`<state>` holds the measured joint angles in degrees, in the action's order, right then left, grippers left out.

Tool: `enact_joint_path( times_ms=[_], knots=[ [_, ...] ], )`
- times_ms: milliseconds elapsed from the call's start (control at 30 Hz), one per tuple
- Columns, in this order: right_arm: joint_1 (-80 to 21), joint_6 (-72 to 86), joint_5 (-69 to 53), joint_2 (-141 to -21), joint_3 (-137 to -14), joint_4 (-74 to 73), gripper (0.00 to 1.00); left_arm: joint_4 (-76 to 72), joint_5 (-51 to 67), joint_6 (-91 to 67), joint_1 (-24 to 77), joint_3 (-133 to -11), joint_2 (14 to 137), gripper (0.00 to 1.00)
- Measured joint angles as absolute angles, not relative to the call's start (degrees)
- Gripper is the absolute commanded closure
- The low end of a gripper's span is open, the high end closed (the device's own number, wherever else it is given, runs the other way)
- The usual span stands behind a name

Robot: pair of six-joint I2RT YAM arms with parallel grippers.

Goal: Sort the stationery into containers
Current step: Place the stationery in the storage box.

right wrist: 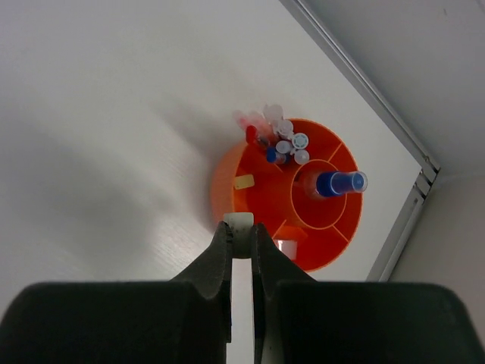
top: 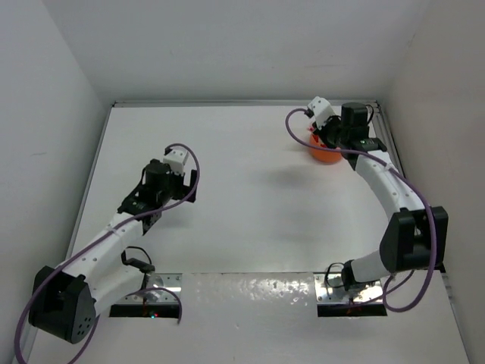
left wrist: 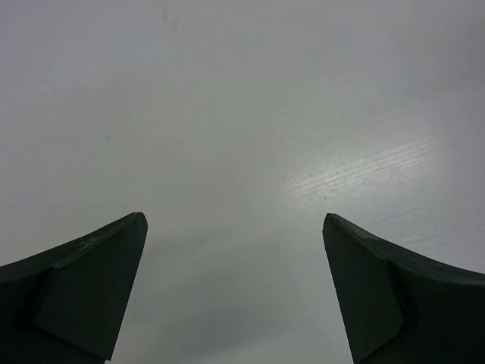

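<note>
Tabletop (top: 250, 197): white and walled on three sides, with both arms reaching out over it from the near edge.
Tub (right wrist: 227, 182): round and orange, split by inner dividers around a round middle well. In the top view it stands toward 1 o'clock on the tabletop, close to the far right corner.
Pens (right wrist: 276, 140): a cluster standing on end in the tub's 11 o'clock compartment, in the right wrist view. Some are red or pink, and others are pale with a blue one among them.
Bottle (right wrist: 337, 183): white with a blue cap. It sits in the middle well and leans toward 3 o'clock.
Beige block (right wrist: 244, 181): small, lying in the 9 o'clock compartment.
Small white item (right wrist: 286, 246): lies in the 6 o'clock compartment, too partly seen to name.
Right gripper (right wrist: 240, 232): above the tub's 7 o'clock rim, with its jaws drawn together on a thin white piece (right wrist: 239, 223). What that piece is cannot be told.
Left gripper (left wrist: 233, 218): jaws wide apart with nothing between them. It is over bare tabletop toward 9 o'clock, well apart from the tub.
</note>
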<state>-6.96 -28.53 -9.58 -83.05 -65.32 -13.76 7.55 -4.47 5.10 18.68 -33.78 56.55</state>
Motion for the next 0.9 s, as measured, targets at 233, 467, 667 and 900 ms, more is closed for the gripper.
enact_joint_path(
  times_ms=[233, 467, 667, 900],
  knots=[
    [-3.97, -34.15, -9.63, -91.46, -66.48, -10.55, 1.0, 5.28, -6.98, 1.98, 18.44, -27.22, 55.11, 0.0],
    [-3.18, -36.45, -10.41, -95.83, -67.22, -7.31, 1.0, 3.31, -6.24, -0.71, 18.26, -23.73, 54.96, 0.0],
    [-3.18, -37.47, -10.63, -98.56, -67.99, -4.64, 1.0, 1.72, -6.13, -1.61, 18.26, -23.59, 54.96, 0.0],
    [-3.18, -37.69, -9.98, -99.61, -68.01, -3.99, 0.94, 1.32, -6.24, -2.0, 18.26, -23.57, 54.96, 0.0]
  ],
)
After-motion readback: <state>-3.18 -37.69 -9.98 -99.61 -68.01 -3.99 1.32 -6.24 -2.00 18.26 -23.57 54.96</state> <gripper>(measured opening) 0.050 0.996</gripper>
